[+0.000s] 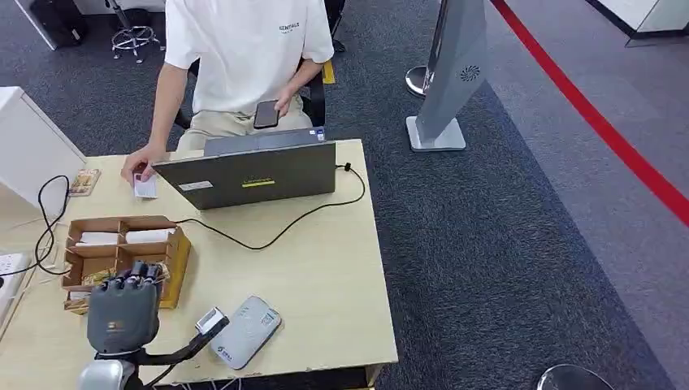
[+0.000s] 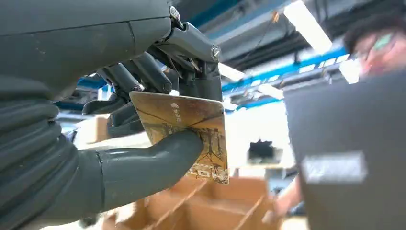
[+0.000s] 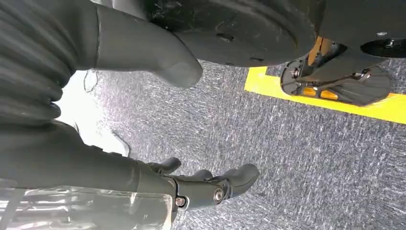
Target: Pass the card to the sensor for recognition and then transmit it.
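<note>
My left hand (image 1: 123, 307) is raised over the table's near left corner, just in front of the cardboard organizer (image 1: 175, 258). It pinches a gold patterned card (image 2: 191, 132) between thumb and fingers (image 2: 148, 165). The grey card sensor (image 1: 245, 331) lies flat on the table to the right of the hand, near the front edge. My right hand (image 3: 191, 184) hangs over the carpet, fingers apart, holding nothing.
An open laptop (image 1: 252, 175) stands at the far side with a black cable (image 1: 284, 230) running across the table. A person in a white shirt (image 1: 244, 49) sits behind it, one hand on a card (image 1: 145, 186), the other holding a phone (image 1: 266, 114).
</note>
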Available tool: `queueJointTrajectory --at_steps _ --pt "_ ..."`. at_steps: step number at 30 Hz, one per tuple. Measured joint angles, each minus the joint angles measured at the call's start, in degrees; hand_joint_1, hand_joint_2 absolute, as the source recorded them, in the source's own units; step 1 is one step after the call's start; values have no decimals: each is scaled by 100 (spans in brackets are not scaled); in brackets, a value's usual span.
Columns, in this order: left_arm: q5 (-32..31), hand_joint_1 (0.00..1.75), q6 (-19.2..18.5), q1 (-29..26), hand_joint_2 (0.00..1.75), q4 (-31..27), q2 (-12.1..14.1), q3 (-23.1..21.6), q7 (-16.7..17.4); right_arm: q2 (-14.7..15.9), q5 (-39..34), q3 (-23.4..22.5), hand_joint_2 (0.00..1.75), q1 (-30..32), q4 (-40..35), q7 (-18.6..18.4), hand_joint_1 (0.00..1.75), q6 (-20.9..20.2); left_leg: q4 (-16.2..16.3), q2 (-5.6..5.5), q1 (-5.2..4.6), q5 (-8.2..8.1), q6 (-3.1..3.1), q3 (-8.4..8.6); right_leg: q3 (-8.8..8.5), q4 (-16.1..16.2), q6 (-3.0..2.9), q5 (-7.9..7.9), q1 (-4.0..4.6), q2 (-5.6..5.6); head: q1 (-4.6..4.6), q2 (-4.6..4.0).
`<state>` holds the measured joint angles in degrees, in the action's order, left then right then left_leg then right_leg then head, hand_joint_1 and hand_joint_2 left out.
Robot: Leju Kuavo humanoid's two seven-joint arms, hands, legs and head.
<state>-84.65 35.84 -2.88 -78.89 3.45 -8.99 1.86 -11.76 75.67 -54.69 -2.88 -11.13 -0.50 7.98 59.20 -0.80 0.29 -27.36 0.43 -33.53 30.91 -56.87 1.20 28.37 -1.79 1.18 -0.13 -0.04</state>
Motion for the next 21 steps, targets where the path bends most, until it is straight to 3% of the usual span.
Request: queueJointTrajectory --at_steps 3,8,11,15,21 --pt "13 175 -236 84 175 -1143 136 -693 -37 -20 0 -44 175 1 0 15 0 15 1 0 0 1 0 1 12 0 0 -1 0 -1 2 0" --pt "-28 175 -273 801 175 -1291 127 -931 269 -20 166 -42 175 -15 -2 0 0 -81 2 -3 0 3 -2 3 1 0 -4 -7 0 -6 0 -2" --pt "-44 175 -153 1606 175 -785 127 -937 415 -15 266 -24 175 -27 -4 4 0 -140 2 -20 1 18 -6 -6 -2 -2 -2 -11 1 -24 4 -2" --pt "-44 175 77 2277 175 -75 138 -935 586 -9 354 26 175 -45 -9 17 0 -186 2 -13 2 21 -10 -4 4 -5 -5 -17 2 -11 -7 0" --pt "-44 175 339 3343 175 1453 247 -883 737 11 428 112 175 -72 -9 -33 0 -262 2 -10 3 22 -12 -4 6 -9 -6 -20 2 -5 -9 -2"
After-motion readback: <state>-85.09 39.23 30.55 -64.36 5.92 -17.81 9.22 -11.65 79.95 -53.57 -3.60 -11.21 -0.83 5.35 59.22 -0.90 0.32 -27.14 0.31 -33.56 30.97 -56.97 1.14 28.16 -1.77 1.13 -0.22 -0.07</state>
